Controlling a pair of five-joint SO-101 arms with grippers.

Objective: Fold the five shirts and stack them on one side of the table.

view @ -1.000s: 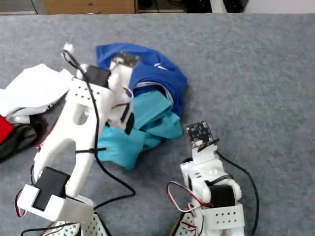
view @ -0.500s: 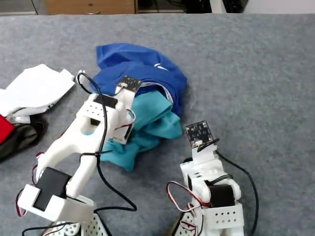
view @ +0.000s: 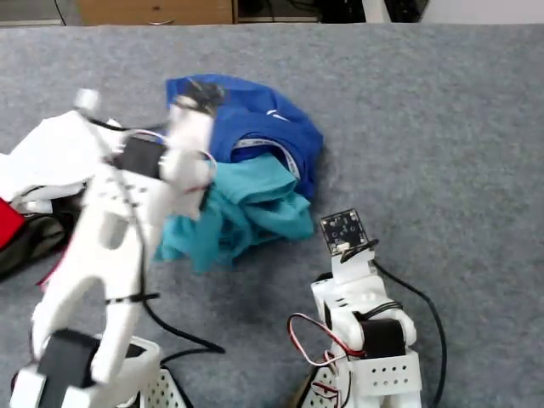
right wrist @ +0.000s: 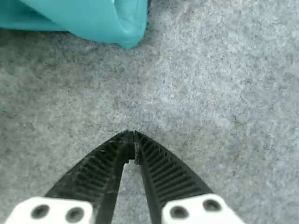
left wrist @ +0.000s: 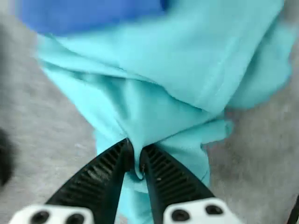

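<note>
The teal shirt [left wrist: 187, 70] was judged light, limp and prone to bunching. A hold at a hem or shoulder seam, rather than mid-fabric, was thought best for spreading it flat. A fold of it was seen clamped between the closed jaws of the left gripper [left wrist: 134, 158], with the rest crumpled just ahead of the tips and the blue shirt [left wrist: 84, 14] beyond that. The right gripper [right wrist: 134, 151] was seen pressed together on nothing, over the grey table [right wrist: 224, 93]. A corner of the teal shirt lay ahead of it, apart.
</note>
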